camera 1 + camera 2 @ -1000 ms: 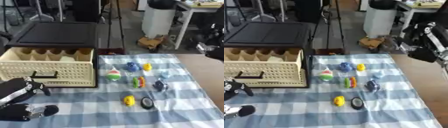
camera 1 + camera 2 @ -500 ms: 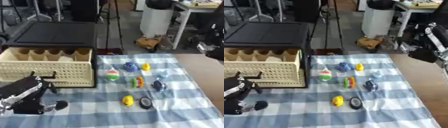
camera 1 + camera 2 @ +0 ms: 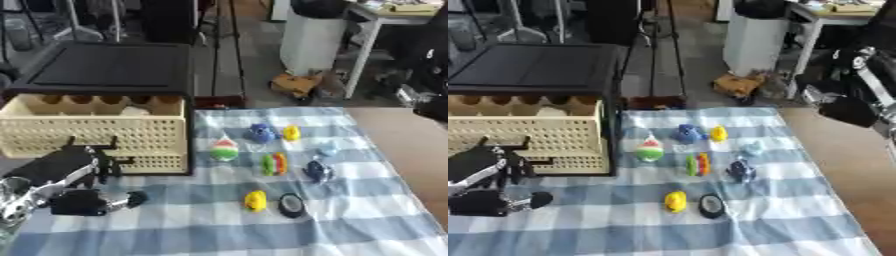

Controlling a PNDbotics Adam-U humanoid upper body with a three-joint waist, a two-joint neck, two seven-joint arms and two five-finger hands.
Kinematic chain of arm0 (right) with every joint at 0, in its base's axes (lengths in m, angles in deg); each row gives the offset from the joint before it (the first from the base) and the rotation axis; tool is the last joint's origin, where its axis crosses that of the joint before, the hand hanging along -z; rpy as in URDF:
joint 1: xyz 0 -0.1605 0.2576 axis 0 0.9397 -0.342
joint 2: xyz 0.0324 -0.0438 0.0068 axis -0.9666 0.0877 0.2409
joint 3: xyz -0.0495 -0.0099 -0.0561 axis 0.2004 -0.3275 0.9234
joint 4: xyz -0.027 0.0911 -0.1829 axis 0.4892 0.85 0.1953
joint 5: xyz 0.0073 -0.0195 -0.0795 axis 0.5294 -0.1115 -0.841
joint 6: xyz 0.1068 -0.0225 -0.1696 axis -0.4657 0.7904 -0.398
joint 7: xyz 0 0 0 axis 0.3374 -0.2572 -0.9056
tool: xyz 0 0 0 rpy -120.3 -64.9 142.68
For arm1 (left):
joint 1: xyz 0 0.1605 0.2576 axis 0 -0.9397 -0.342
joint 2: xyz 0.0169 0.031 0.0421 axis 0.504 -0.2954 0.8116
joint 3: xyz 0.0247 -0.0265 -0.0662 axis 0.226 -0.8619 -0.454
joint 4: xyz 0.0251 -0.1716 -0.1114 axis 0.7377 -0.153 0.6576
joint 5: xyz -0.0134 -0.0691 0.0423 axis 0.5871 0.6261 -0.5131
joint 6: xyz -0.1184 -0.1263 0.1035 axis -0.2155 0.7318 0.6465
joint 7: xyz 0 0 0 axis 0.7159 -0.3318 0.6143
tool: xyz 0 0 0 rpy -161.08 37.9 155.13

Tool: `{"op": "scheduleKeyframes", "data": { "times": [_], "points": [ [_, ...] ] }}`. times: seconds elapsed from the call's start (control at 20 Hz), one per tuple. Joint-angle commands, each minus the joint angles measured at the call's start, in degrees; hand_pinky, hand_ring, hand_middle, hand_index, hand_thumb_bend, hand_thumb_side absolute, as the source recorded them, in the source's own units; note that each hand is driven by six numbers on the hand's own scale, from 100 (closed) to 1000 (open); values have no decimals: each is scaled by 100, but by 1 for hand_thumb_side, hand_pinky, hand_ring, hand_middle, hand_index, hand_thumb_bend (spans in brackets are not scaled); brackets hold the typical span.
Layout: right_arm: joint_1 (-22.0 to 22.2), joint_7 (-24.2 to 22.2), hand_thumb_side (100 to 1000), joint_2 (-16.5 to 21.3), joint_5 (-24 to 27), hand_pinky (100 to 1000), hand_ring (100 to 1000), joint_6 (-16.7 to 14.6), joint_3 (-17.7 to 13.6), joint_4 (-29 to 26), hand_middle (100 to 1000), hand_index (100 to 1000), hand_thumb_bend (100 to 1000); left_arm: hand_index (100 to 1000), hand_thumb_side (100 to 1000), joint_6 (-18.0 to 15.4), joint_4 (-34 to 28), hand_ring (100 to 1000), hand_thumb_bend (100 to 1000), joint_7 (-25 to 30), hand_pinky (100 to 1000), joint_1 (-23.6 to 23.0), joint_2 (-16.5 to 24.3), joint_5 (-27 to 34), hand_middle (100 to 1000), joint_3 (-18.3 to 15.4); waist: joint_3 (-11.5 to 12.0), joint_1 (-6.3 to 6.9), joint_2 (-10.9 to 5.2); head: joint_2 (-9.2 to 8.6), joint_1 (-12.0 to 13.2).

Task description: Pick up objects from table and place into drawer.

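Left hand (image 3: 74, 172) at 8 o'clock, fingers curled, empty, before drawer (image 3: 96, 131). I judge toys (image 3: 255, 200) light, small, rigid, possibly slippery; pinch across their middles.

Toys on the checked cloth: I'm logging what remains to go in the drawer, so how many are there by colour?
Yellow: 2
Blue: 3
Red, white and green: 1
Green and orange striped: 1
Black disc: 1
Total: 8
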Motion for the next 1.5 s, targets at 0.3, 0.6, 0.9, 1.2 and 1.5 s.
{"op": "scheduleKeyframes", "data": {
  "times": [0.3, 0.6, 0.9, 1.2, 1.5],
  "points": [
    [-67, -13, 677, 96, 69, 136, 197, -9, -59, -93, 456, 721, 296, 723, 1000, 12, 236, 491, 676, -499, 440, 353, -241, -399, 516, -135, -45, -27, -56, -3, 57],
    [-68, -30, 677, 70, 77, 136, 197, -23, -46, -83, 456, 720, 295, 723, 1000, 45, 638, 492, 673, -752, 446, 522, -450, -626, 518, -224, -75, -42, -54, -7, 91],
    [-60, -38, 677, 39, 85, 136, 196, -26, -48, -81, 455, 719, 294, 721, 1000, 82, 1008, 491, 669, -981, 451, 683, -617, -834, 516, -344, -106, -53, -48, -6, 118],
    [-69, -52, 678, 6, 92, 135, 196, -28, -47, -81, 455, 719, 293, 716, 1000, 134, 1211, 486, 654, -1249, 450, 828, -740, -989, 511, -483, -140, -63, -33, -16, 149],
    [-122, -71, 676, -37, 77, 135, 189, -28, -38, -52, 454, 718, 285, 710, 1000, 156, 1393, 481, 654, -1482, 447, 929, -883, -1098, 506, -568, -177, -83, -24, -28, 171]
  ]
}}
